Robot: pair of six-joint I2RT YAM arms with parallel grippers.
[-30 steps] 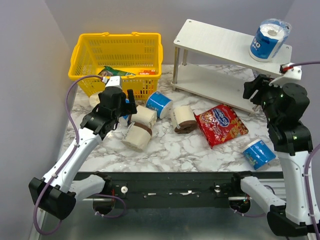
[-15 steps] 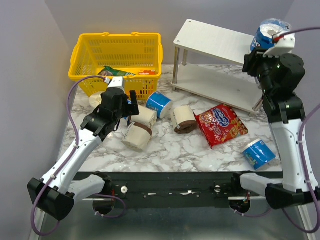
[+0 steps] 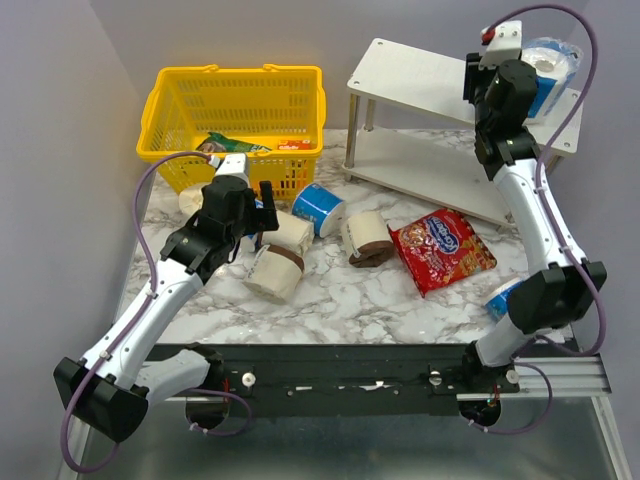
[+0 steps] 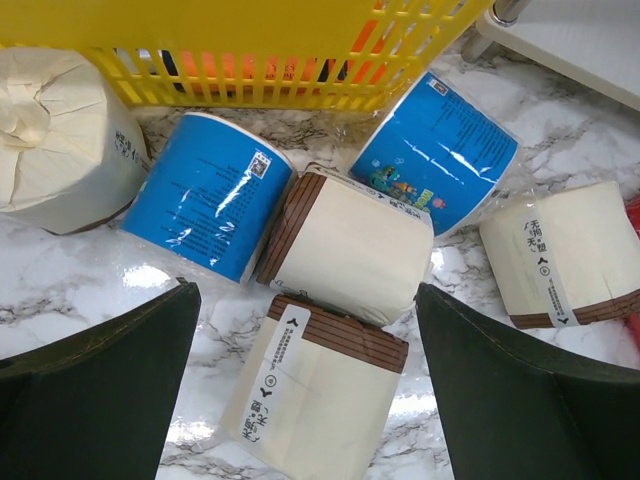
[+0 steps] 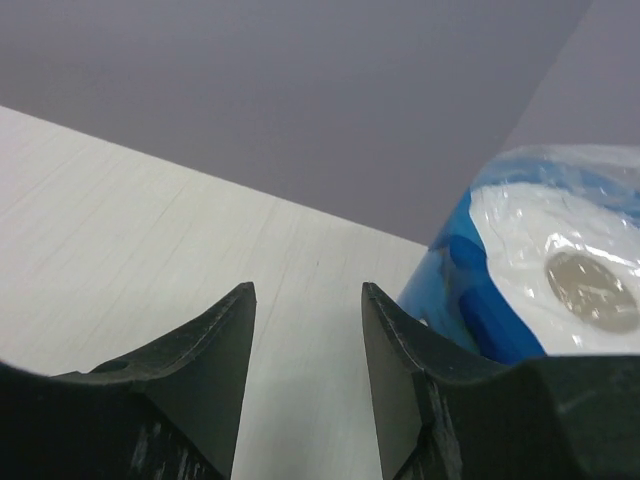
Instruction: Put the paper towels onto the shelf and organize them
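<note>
Basket (image 3: 250, 105) behind rolls (image 4: 350, 250), left hand (image 4: 305, 295) wide open, empty, right hand (image 5: 307, 295) slightly open, seemingly empty, beside blue roll (image 5: 460, 290)

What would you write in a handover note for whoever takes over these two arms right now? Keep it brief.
Left gripper: open, hovering over beige rolls near the yellow basket.
Right gripper: open, empty, above the shelf top, beside the blue roll.
Done: that blue roll stands on the shelf.
Left: four beige rolls and three more blue rolls, all on the table.
</note>
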